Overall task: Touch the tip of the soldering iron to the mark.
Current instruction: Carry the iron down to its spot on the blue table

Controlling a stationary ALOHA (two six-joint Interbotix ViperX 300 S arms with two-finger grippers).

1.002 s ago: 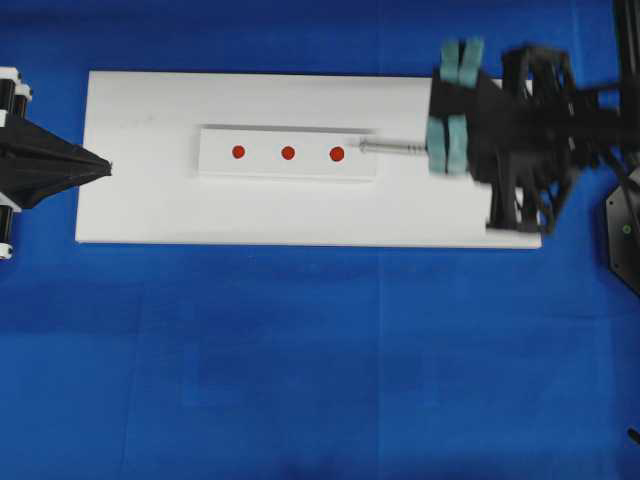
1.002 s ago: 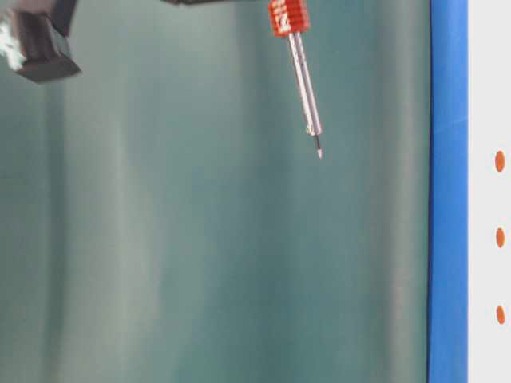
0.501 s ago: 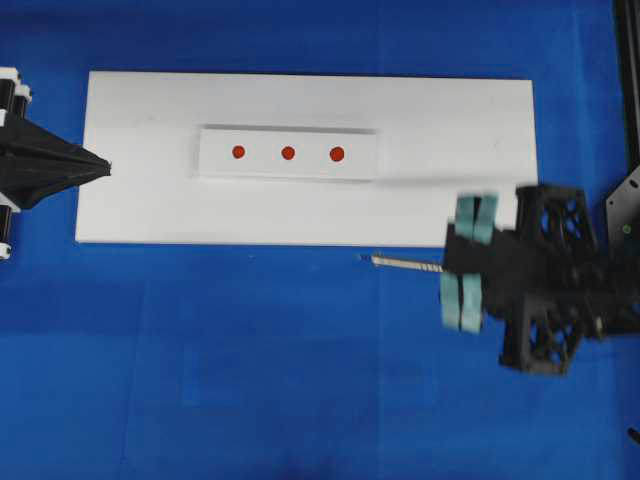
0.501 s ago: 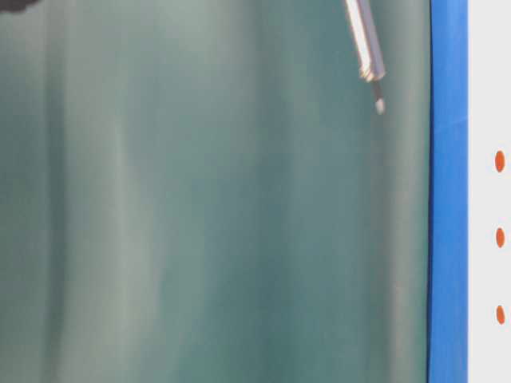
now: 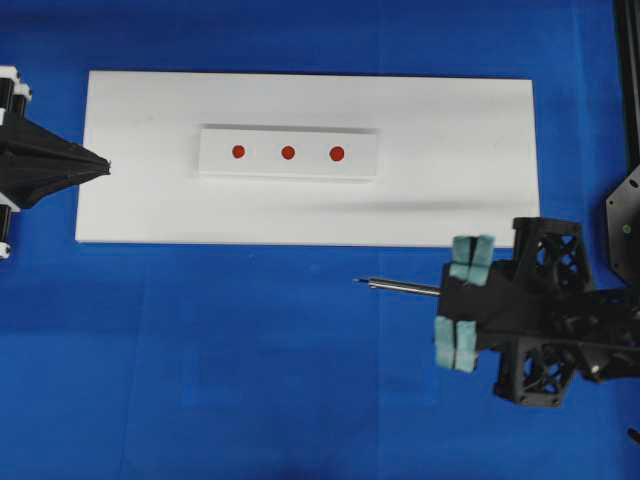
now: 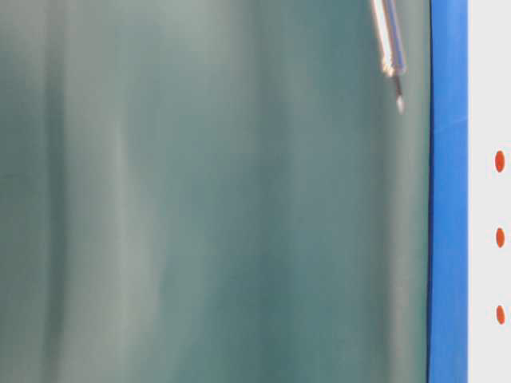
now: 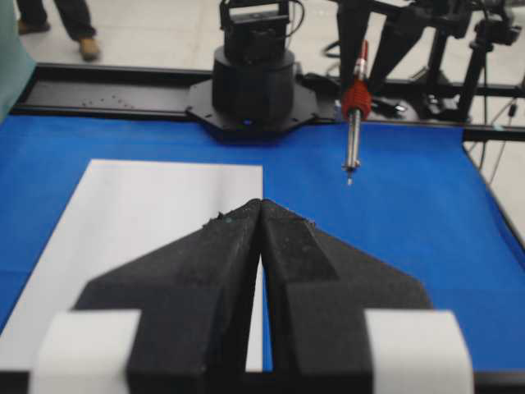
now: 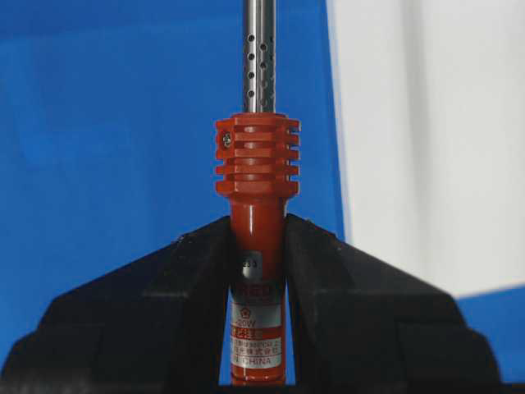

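Observation:
Three red marks (image 5: 288, 153) sit in a row on a raised white strip (image 5: 215, 165) on the white board (image 5: 140, 110); the marks also show at the right edge of the table-level view (image 6: 499, 161). My right gripper (image 5: 447, 292) is shut on the red-orange handle of the soldering iron (image 8: 257, 205). Its metal shaft (image 5: 400, 288) points left over the blue cloth, in front of the board and well off the marks. The shaft hangs in the air (image 6: 389, 44), nearly level (image 7: 358, 90). My left gripper (image 5: 105, 168) is shut on nothing at the board's left edge (image 7: 261, 205).
Blue cloth (image 5: 250, 380) covers the table around the board. The right arm's black base (image 7: 254, 78) stands at the far end in the left wrist view, with black frame rails (image 5: 628, 90) along the right side. A person's feet (image 7: 57, 25) show beyond the table.
My right gripper has carried the soldering iron from beside the right-hand mark toward the table's front, off the board and over the blue cloth. The left gripper has not moved.

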